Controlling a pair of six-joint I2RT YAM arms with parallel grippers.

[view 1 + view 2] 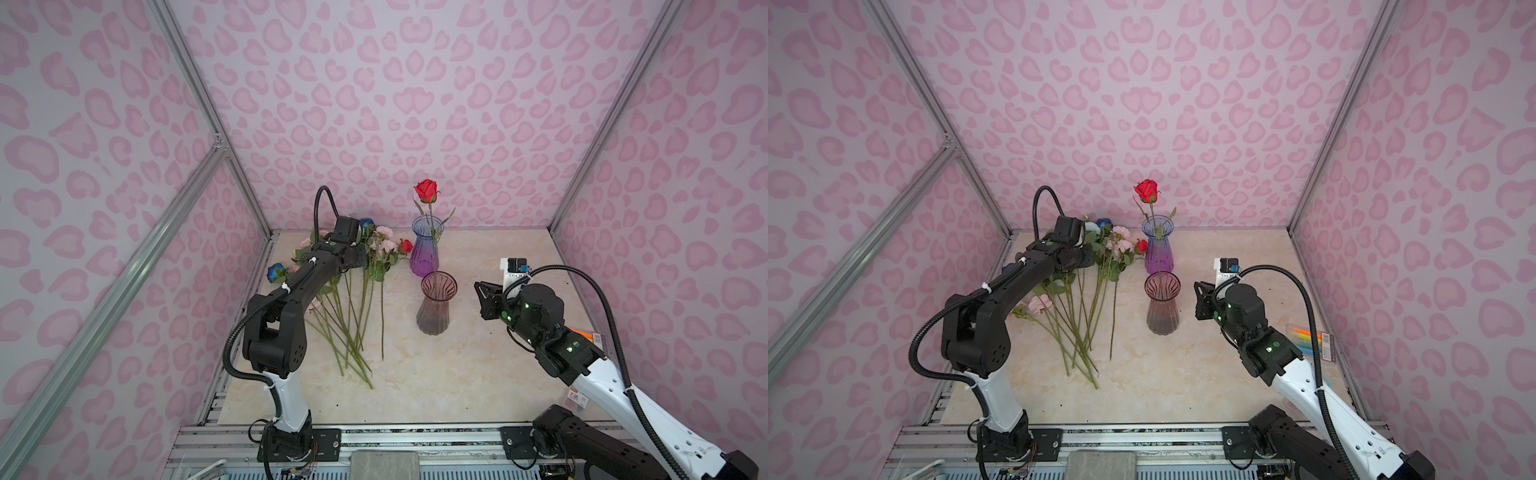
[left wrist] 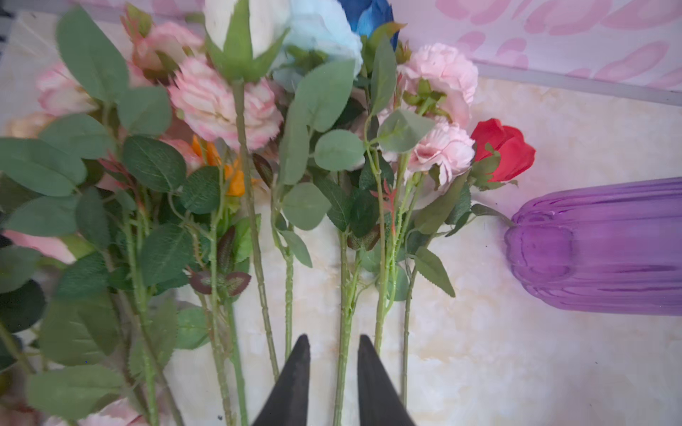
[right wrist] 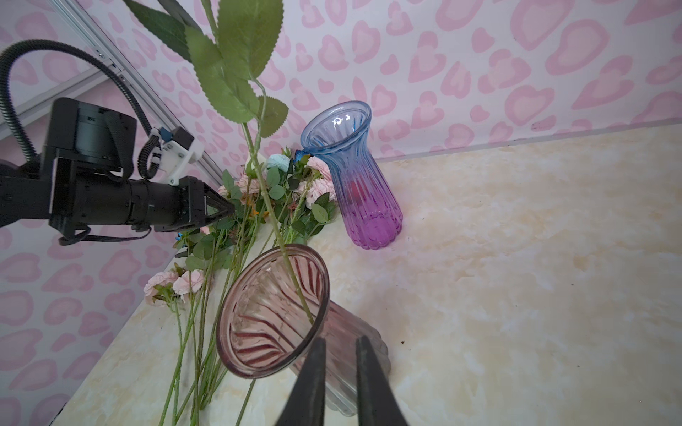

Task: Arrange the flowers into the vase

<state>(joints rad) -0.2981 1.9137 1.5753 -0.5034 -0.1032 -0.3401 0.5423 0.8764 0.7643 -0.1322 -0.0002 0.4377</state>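
flowers (image 1: 383, 244) lie heaped left of the pink vase (image 1: 434, 311) (one rose (image 1: 427, 190) already in). left gripper (image 2: 334, 337), slightly apart over crossed stems (image 2: 344, 295), may snag several. right gripper (image 3: 341, 339), narrowly apart and empty beside it, could tip it.

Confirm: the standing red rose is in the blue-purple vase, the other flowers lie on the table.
Wrong vase. The red rose stands in the nearer pinkish vase; the right wrist view shows its stem inside it. The other flowers lie on the table.
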